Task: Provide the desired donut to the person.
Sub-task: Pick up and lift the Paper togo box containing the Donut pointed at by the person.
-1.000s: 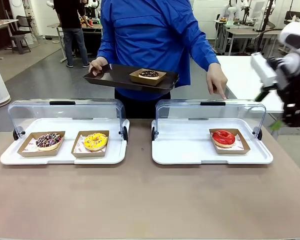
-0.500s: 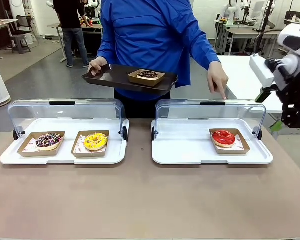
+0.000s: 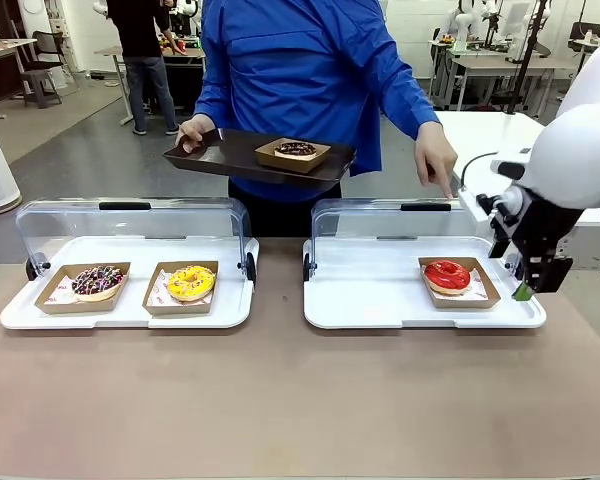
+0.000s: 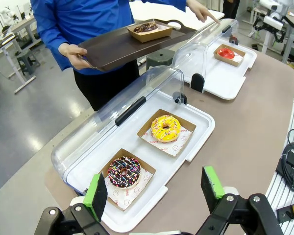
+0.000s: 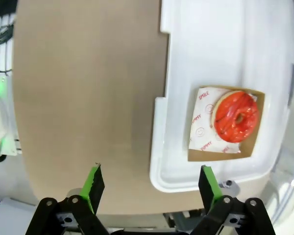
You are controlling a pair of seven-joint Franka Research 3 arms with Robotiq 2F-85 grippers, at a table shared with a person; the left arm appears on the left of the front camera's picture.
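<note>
**Right gripper open beside the red donut's case as the person points at it**

I see the person in a bright blue long-sleeved jacket (image 3: pixel 300 70) standing at the far side of the brown table (image 3: pixel 280 400). Their tray-holding hand (image 3: pixel 193 131) carries a dark brown flat serving tray (image 3: pixel 230 155). On it sits a chocolate-topped donut (image 3: pixel 297 149) in a cardboard boat.

Their pointing hand (image 3: pixel 437 160) reaches down with the index finger at the top edge of the clear hinged lid (image 3: pixel 420 222). I cannot tell whether it touches. The lid belongs to the right-hand white display case (image 3: pixel 380 300) and stands tipped back, open.

Toward the right end of that case, the red glazed donut (image 3: pixel 447 274) lies on printed paper in a brown cardboard boat (image 3: pixel 488 293).

The right gripper (image 5: pixel 151 185) has its green-padded fingers spread wide with nothing between them. In the front view it hangs just beside the right end of that case, near the red glazed donut but not touching it. Its wrist camera looks straight down on the table and the case's rim, with the donut ahead and off to one side.

The left gripper (image 4: pixel 154 188) is also spread wide and empty, held high and back from the left-hand white display case (image 4: pixel 203 128). That case holds a chocolate donut with coloured sprinkles (image 4: pixel 124 171) and a yellow-iced donut (image 4: pixel 165 128), each in its own boat, side by side and apart.
</note>
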